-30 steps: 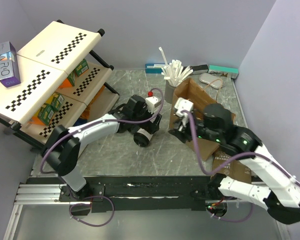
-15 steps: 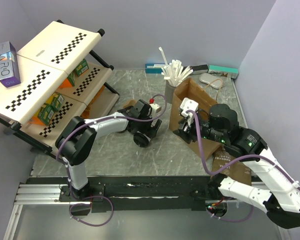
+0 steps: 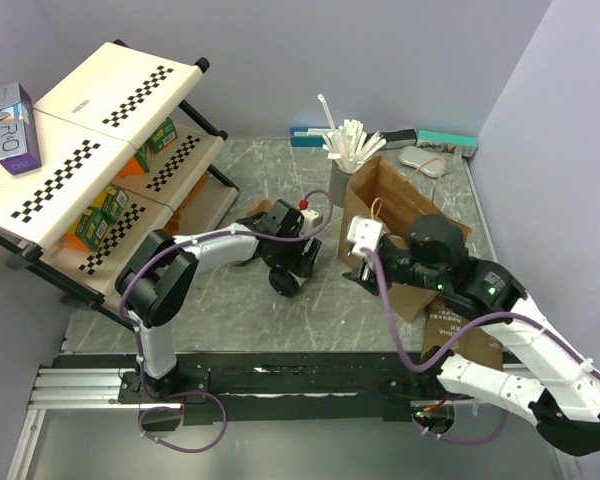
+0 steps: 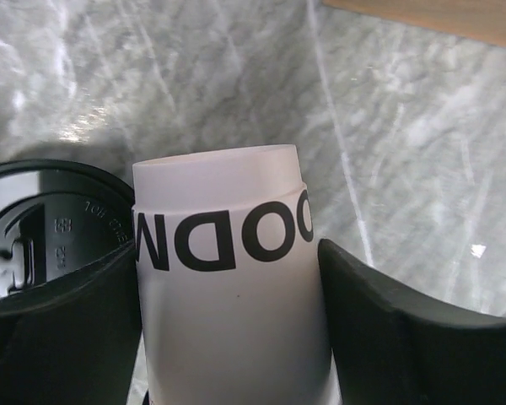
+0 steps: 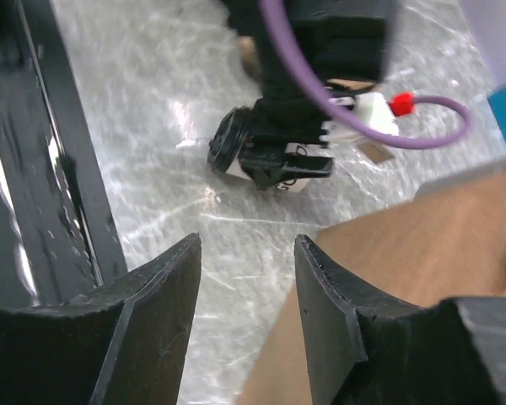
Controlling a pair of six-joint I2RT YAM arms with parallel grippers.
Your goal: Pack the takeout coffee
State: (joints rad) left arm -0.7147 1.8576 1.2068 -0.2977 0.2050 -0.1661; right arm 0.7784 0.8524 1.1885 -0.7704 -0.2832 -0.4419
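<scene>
The takeout coffee cup (image 4: pixel 228 211), white with black lettering, sits between the fingers of my left gripper (image 4: pixel 228 253), which is shut on its sides. Its black lid (image 4: pixel 34 228) shows just behind the left finger; I cannot tell whether it is on the cup. From above, the left gripper (image 3: pixel 290 268) is low on the marble table with the lid (image 3: pixel 285 283) at its near side. My right gripper (image 5: pixel 246 240) is open and empty above the table, beside the edge of the brown paper bag (image 5: pixel 405 245). In the top view the right gripper (image 3: pixel 355 262) sits at the bag's (image 3: pixel 395 205) left side.
A checkered shelf rack (image 3: pixel 100 130) with cartons fills the left. A dark grey cup of white sticks (image 3: pixel 342 180) stands behind the bag, with flat boxes (image 3: pixel 445 140) along the back wall. A black rail (image 3: pixel 280 380) runs along the near edge.
My left gripper has settled over the cup and its jaws have narrowed onto it. The right gripper swung right toward the bag, then came back left and nearer.
</scene>
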